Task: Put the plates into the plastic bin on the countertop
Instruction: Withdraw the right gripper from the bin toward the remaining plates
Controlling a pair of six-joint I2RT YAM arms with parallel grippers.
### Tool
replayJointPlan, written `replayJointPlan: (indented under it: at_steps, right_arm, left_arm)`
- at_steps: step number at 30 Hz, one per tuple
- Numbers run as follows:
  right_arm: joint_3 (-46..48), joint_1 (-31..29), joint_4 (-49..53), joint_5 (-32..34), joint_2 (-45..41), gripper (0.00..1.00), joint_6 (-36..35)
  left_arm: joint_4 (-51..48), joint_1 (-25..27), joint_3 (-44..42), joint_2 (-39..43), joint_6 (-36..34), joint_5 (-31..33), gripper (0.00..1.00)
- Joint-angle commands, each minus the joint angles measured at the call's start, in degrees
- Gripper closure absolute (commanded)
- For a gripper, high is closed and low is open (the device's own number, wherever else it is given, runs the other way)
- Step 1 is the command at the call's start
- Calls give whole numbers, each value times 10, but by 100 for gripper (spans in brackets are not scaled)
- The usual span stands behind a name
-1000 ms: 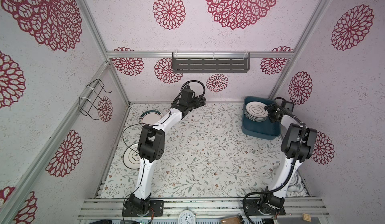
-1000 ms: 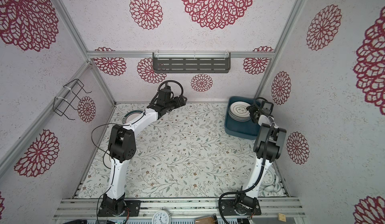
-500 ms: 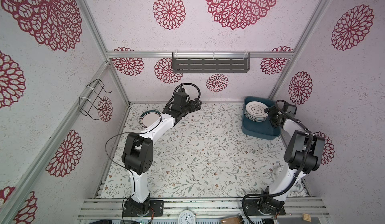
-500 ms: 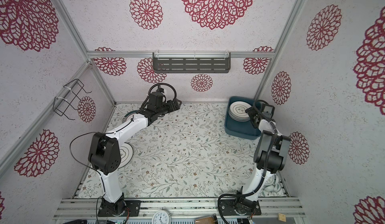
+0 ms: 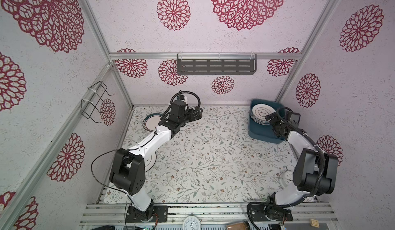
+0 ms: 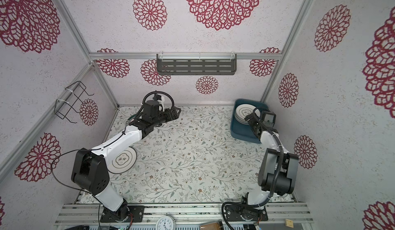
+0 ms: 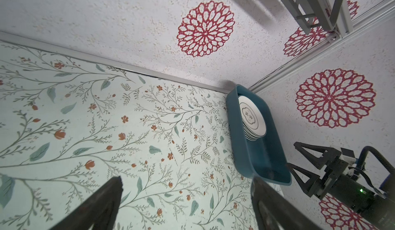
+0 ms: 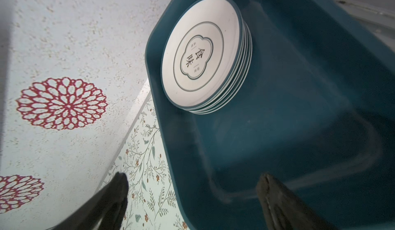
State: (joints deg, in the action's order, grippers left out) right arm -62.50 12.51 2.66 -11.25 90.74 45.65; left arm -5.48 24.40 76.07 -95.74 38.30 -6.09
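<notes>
1. Plates (image 5: 262,113) stacked in plastic bin's (image 5: 257,135) upper end, frame right; loose plates (image 6: 123,159) on countertop (image 5: 213,154), left.
2. Left arm (image 5: 149,143) stretches toward upper centre; left gripper (image 5: 197,113) wide open, empty.
3. Right gripper (image 8: 192,179), jaws spread, empty, hovers over bin.

Plastic bin (image 8: 299,111) ahead of the right gripper (image 8: 193,175) is a deep teal-blue. The plates (image 8: 201,53) in it are white with thin dark-green rims and a clover outline around black characters. Countertop (image 7: 106,122) beyond the left gripper (image 7: 186,179): pale, grey-green vines, little rusty-red flowers. Walls (image 7: 106,15) are speckled off-white with crimson rosettes.
</notes>
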Motion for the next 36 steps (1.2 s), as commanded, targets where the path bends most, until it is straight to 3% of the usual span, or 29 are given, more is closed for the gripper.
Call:
replayJointPlan:
  at_steps: [1,9,18,23,27,36]
  right_arm:
    - [17,-16,1,31,-50,1,-1]
    - [84,-86,10,86,-149,1,29]
    - [142,-224,-7,167,-222,1,77]
    - [109,-318,-12,200,-176,1,84]
    - [50,-379,-22,190,-106,1,71]
    - [-155,-499,-83,45,139,1,21]
  left_arm:
    - [1,-8,-21,38,-14,10,3]
    - [-22,-47,-69,91,-5,-14,3]
    - [-119,-149,-146,194,18,-3,3]
    - [-204,-219,-192,273,30,42,3]
    - [-269,-292,-221,308,42,54,3]
    - [-305,-442,-331,388,84,74,3]
